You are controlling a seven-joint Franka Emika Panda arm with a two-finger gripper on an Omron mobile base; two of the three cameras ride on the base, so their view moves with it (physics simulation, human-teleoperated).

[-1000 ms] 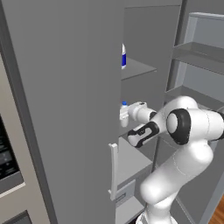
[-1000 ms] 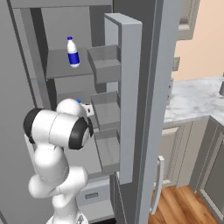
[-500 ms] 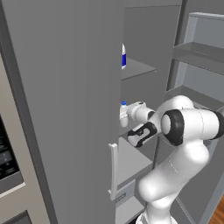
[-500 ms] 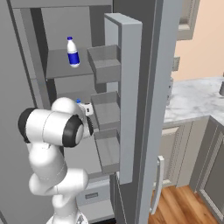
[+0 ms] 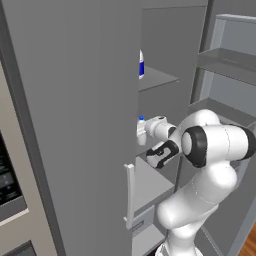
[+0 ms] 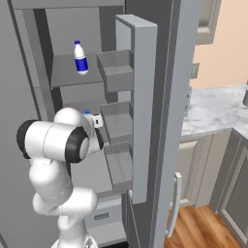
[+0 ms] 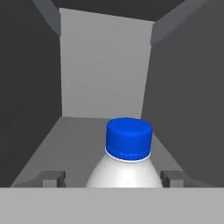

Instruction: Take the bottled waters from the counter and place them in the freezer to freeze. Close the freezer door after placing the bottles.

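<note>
One bottled water [image 6: 80, 58] with a blue label band stands upright on the upper shelf of the freezer [image 6: 68, 77], its edge also showing as the bottled water [image 5: 141, 65]. The other bottled water [image 7: 129, 146], whitish with a blue cap, stands on the middle shelf, seen again as the bottle [image 5: 141, 135] and as its cap [image 6: 86, 113]. My gripper [image 7: 113, 179] is open around it, a fingertip [image 7: 54, 178] clear of each side. The hand reaches in as the gripper [image 5: 148, 131] and the gripper [image 6: 97, 121]. The freezer door [image 6: 133, 97] stands open.
The open door's inner bins [image 6: 116, 72] sit just right of my arm, also seen as bins [image 5: 225, 60]. A closed grey door [image 5: 75, 125] with a pale handle [image 5: 129, 195] bounds the left. The marble counter [image 6: 208, 109] lies beyond the open door, over a wood floor [image 6: 203, 227].
The jaws have opened off the bottle, which now stands free on the middle shelf. The arm's elbow has shifted slightly; the upper bottle has not moved.
</note>
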